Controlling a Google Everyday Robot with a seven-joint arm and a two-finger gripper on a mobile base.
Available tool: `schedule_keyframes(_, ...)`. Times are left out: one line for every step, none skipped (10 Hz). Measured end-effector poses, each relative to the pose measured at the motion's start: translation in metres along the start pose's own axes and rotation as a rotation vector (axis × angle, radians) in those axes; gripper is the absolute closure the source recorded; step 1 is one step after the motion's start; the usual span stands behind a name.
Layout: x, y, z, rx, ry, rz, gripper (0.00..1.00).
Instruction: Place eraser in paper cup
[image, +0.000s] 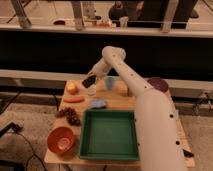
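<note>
The small white paper cup (91, 91) stands upright near the back left of the wooden table (127, 102). My gripper (89, 80) hangs tilted just above the cup and slightly behind it. A dark, nearly black block-like shape sits at the gripper's tip, matching the eraser (88, 79), but I cannot separate it from the gripper. No eraser lies on the table.
A pale blue cup (110, 82) stands right of the paper cup. Around them are a yellow fruit (72, 88), a carrot (74, 99), a blue cloth lump (98, 104) and grapes (69, 116). In front are an orange bowl (62, 139) and a green tray (109, 134). A dark plate (156, 84) lies back right.
</note>
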Motion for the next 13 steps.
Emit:
schedule_keyframes(0.0002, -0.0003, 0.0002, 0.001, 0.002, -0.001, 1.0)
schedule_keyframes(0.0002, -0.0002, 0.0009, 0.0, 0.004, -0.005, 1.0)
schedule_keyframes(0.0, 0.0, 0.0015, -0.001, 0.004, -0.008, 1.0)
schedule_keyframes(-0.0004, -0.0002, 0.002, -0.002, 0.005, -0.014, 1.0)
schedule_keyframes(-0.001, -0.0003, 0.0027, -0.003, 0.004, -0.021, 0.98)
schedule_keyframes(-0.0021, -0.0003, 0.0031, -0.01, 0.002, -0.036, 0.9)
schedule_keyframes(-0.0035, -0.0011, 0.0027, -0.016, 0.0, -0.048, 0.8)
schedule_keyframes(-0.0047, -0.001, 0.0033, -0.021, -0.002, -0.055, 0.7)
schedule_keyframes(-0.0056, -0.002, 0.003, -0.024, -0.001, -0.059, 0.61)
schedule_keyframes(-0.0064, -0.0026, 0.003, -0.028, 0.001, -0.063, 0.5)
schedule_keyframes(-0.007, -0.0037, 0.0026, -0.03, 0.004, -0.068, 0.4)
schedule_keyframes(-0.0073, -0.0039, 0.0026, -0.033, 0.006, -0.071, 0.3)
schedule_keyframes(-0.0076, -0.0048, 0.0023, -0.035, 0.009, -0.071, 0.22)
